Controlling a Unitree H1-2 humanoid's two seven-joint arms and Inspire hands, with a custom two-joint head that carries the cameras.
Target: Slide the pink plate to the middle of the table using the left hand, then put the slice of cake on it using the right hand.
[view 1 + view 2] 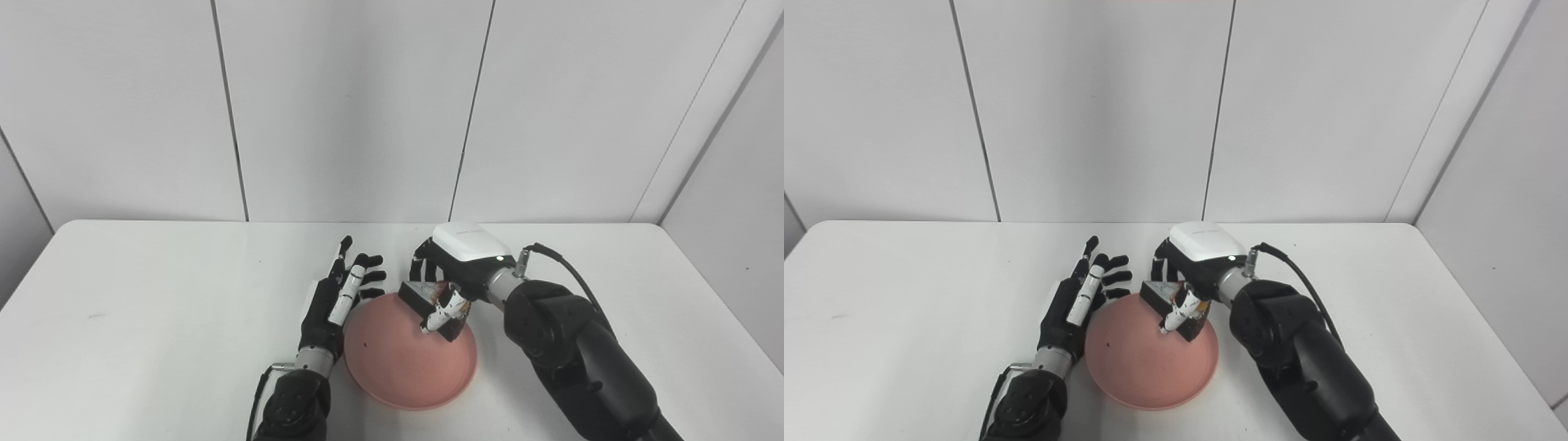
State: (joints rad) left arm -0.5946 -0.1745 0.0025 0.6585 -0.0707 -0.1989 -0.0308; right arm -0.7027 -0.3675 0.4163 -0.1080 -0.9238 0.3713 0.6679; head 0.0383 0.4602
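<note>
The pink plate (404, 367) lies on the white table (153, 318) near the front middle. My left hand (340, 300) is open, fingers spread, at the plate's left rim, holding nothing. My right hand (450, 275) is shut on the slice of cake (429, 306), a dark wedge with a pale top, and holds it over the plate's far right part. I cannot tell whether the cake touches the plate. The same scene shows in the right eye view, with the plate (1145, 361), the left hand (1081, 300) and the cake (1170, 306).
The table's far edge meets a white panelled wall (367, 110). Bare table surface lies to the left and to the right of the plate.
</note>
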